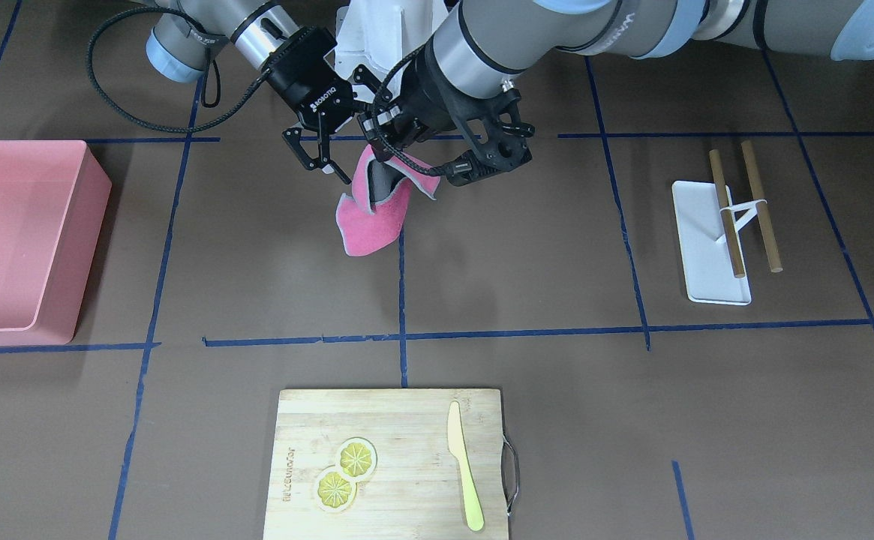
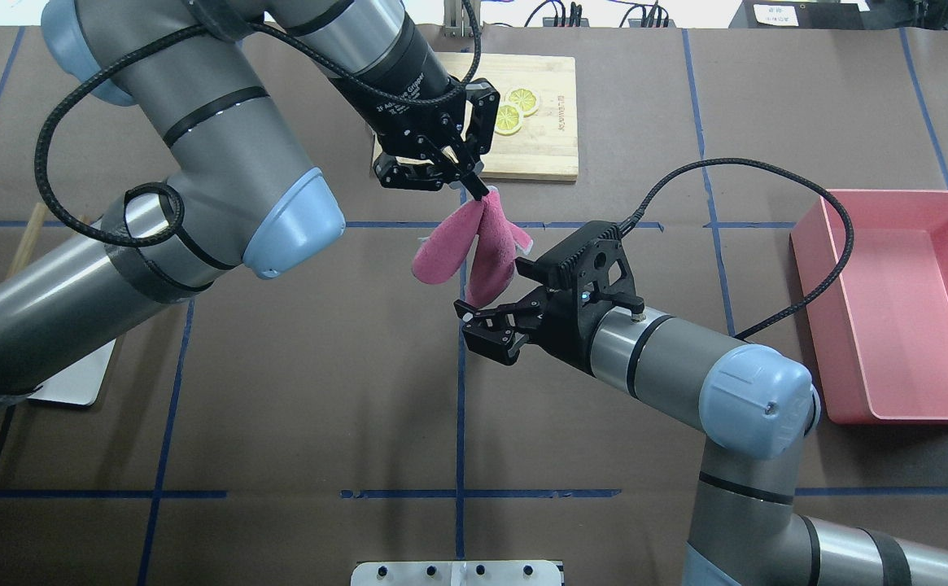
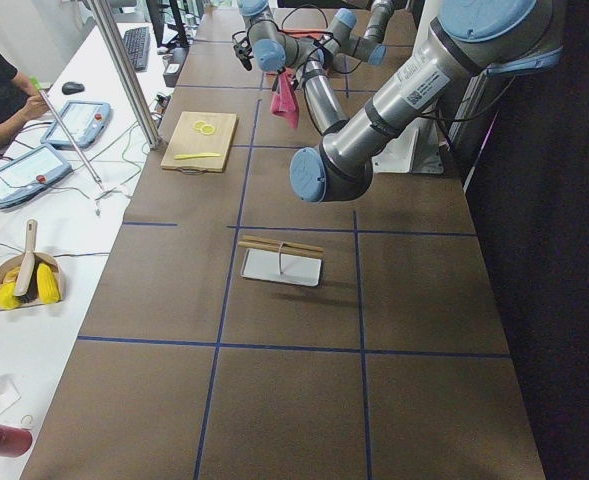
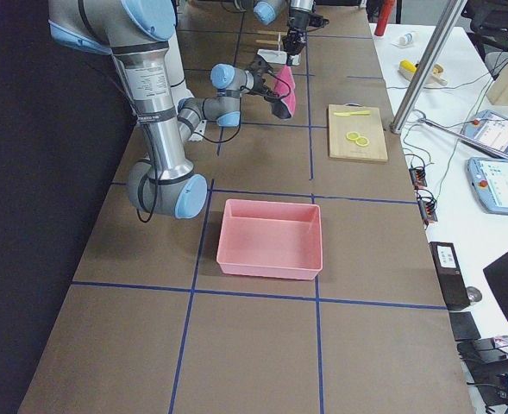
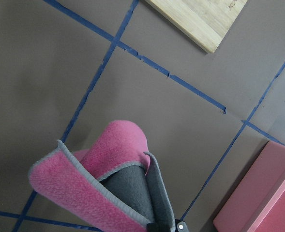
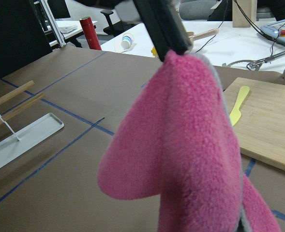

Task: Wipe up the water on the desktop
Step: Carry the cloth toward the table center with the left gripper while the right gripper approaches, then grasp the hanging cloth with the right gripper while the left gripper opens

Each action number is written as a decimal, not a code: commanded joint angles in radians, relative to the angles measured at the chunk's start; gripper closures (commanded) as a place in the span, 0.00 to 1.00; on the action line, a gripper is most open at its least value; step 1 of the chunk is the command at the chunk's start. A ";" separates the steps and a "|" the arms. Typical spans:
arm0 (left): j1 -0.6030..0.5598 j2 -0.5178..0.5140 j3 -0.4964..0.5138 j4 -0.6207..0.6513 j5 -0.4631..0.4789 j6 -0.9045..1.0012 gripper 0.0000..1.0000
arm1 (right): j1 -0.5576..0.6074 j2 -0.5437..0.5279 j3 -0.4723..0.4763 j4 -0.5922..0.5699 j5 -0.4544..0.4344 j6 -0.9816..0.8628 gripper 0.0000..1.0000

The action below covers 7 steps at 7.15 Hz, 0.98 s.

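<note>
**Cloth aloft, desktop not yet touched**

The left gripper is pinched shut on the top edge of the pink cloth, which hangs in two folded lobes above the desktop, near the middle where the blue tape lines cross; the right gripper sits just beside the cloth's lower end with its fingers spread and nothing between them.

No water can be made out on the dark surface in any view, so the wet patch should be located before descending. The step in hand appears to be readying the cloth; a bunched fold wipes poorly, so the free gripper would do well to take a lower corner and draw the fabric flat, then press it lightly and drag in overlapping strokes.

Readable writing: "2F Adaptive Gripper" on the left gripper's body; "ROBOTIQ" on the right gripper's; the word engraved on the cutting board is too small to read.
</note>
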 commanded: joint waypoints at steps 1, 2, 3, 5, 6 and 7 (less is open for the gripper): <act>0.012 -0.008 -0.006 -0.001 0.003 -0.022 1.00 | -0.004 0.001 -0.003 -0.001 -0.004 0.000 0.00; 0.014 -0.008 -0.010 -0.002 0.003 -0.023 1.00 | -0.004 0.001 -0.004 -0.001 -0.004 0.000 0.00; 0.018 -0.007 -0.013 0.000 0.003 -0.023 1.00 | -0.004 0.001 -0.006 -0.001 -0.006 0.000 0.01; 0.018 -0.005 -0.018 0.000 0.005 -0.023 1.00 | -0.008 0.002 -0.006 -0.001 -0.006 0.004 0.20; 0.018 -0.004 -0.018 0.000 0.005 -0.022 1.00 | -0.009 0.008 -0.004 -0.001 -0.006 0.014 0.74; 0.018 -0.002 -0.018 0.000 0.005 -0.022 1.00 | -0.009 0.008 -0.004 -0.001 -0.006 0.014 0.97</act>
